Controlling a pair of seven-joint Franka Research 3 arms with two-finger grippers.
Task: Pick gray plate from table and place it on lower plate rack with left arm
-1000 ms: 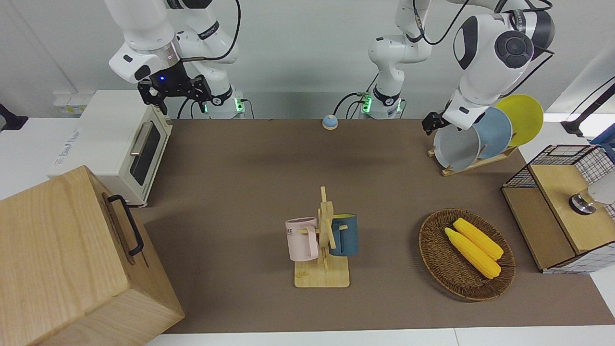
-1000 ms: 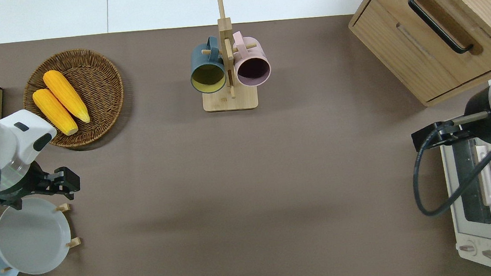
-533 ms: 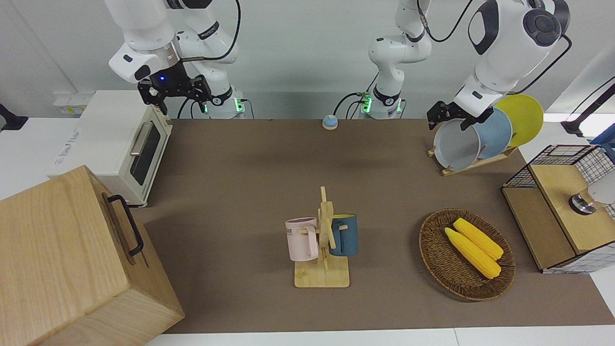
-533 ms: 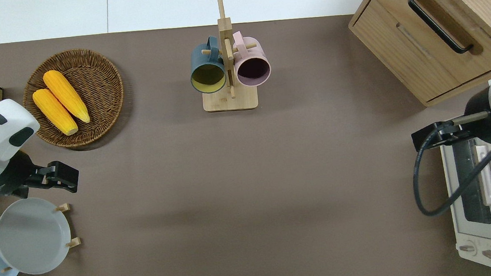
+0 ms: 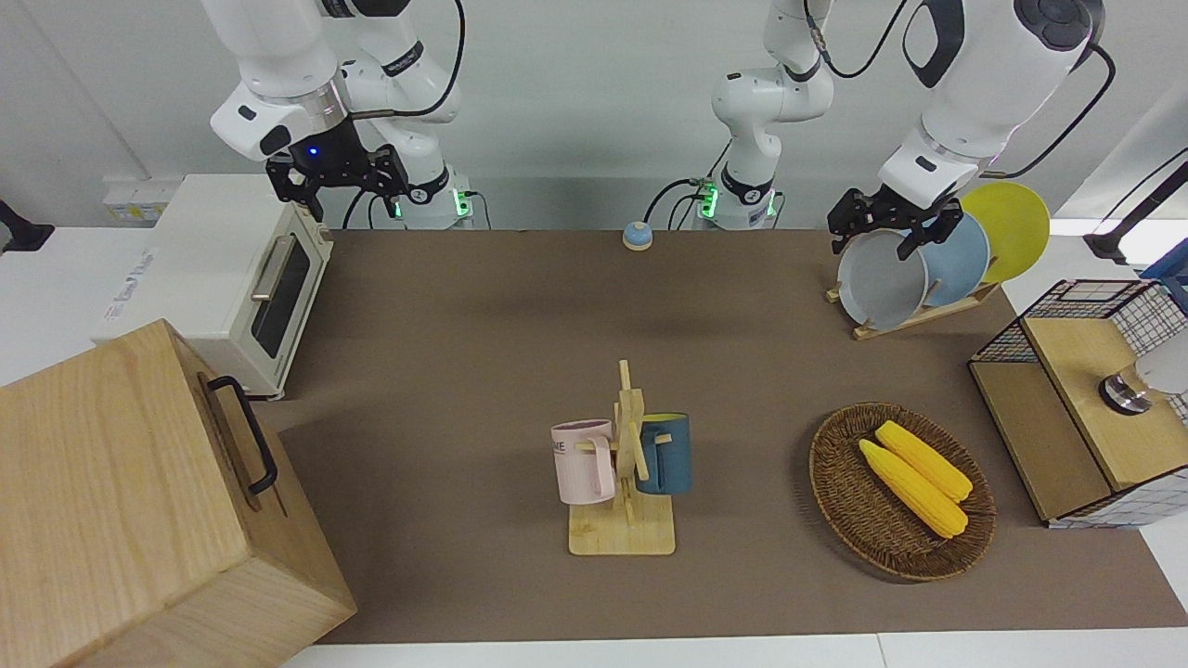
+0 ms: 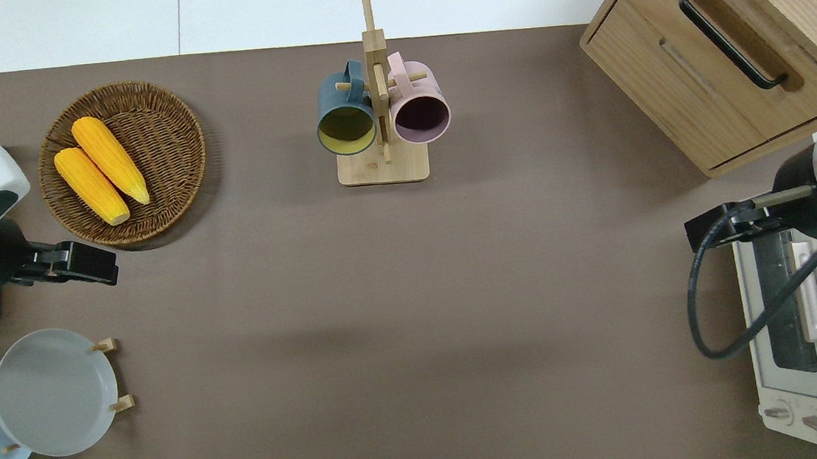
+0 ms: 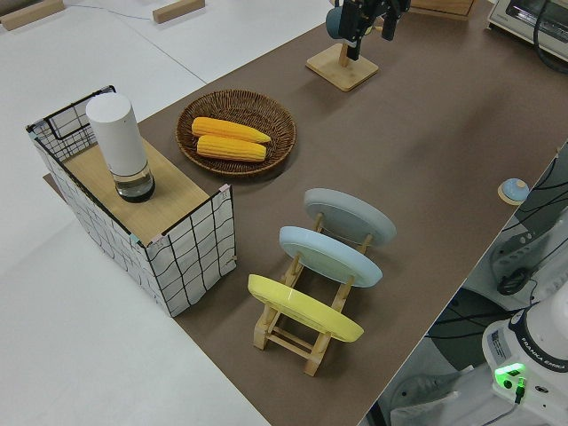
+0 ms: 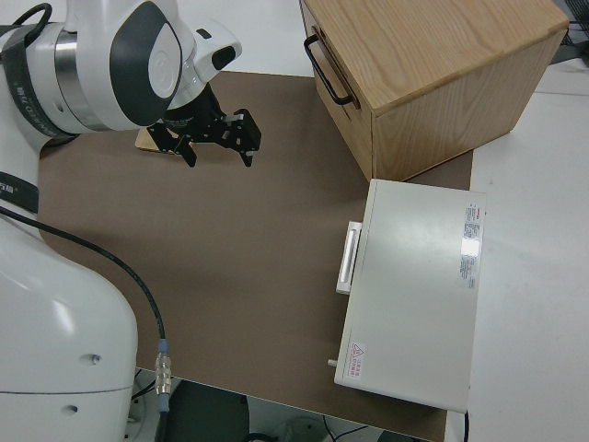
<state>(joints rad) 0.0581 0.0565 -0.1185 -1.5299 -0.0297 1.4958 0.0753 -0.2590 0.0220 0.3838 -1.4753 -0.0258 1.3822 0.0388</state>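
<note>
Black and spread apart, the fingers of our left gripper (image 6: pixel 90 263) hold nothing; we see the gripper up in the air over bare brown mat, between the wicker basket (image 6: pixel 177 116) and the gray plate (image 6: pixel 53 392). In the front view its two fingertips hang just above the plate's upper rim, one to each side, without touching it. Our left arm (image 5: pixel 965 102) drops steeply from a high elbow, its white wrist tilted down toward the rack end of the table. The gray plate stands on edge in the lower plate rack (image 7: pixel 306 333), in the end slot toward the middle of the table, leaning back against its pegs so that its hollow face turns up and toward the right arm's end. The rack's long rails run along the table, and the three plates sit in a row on it: gray first, then the light blue plate (image 5: pixel 956 258) just beside it and partly covered by it in the front view, then the yellow plate (image 5: pixel 1012 227) at the end nearest the wire crate (image 5: pixel 1095 399). Two ears of corn (image 6: pixel 100 168) lie side by side in the basket. Farther from us, mid-table, stands the mug tree (image 6: pixel 378 114) with its two cups. Our right arm is parked, its fingers also spread.
</note>
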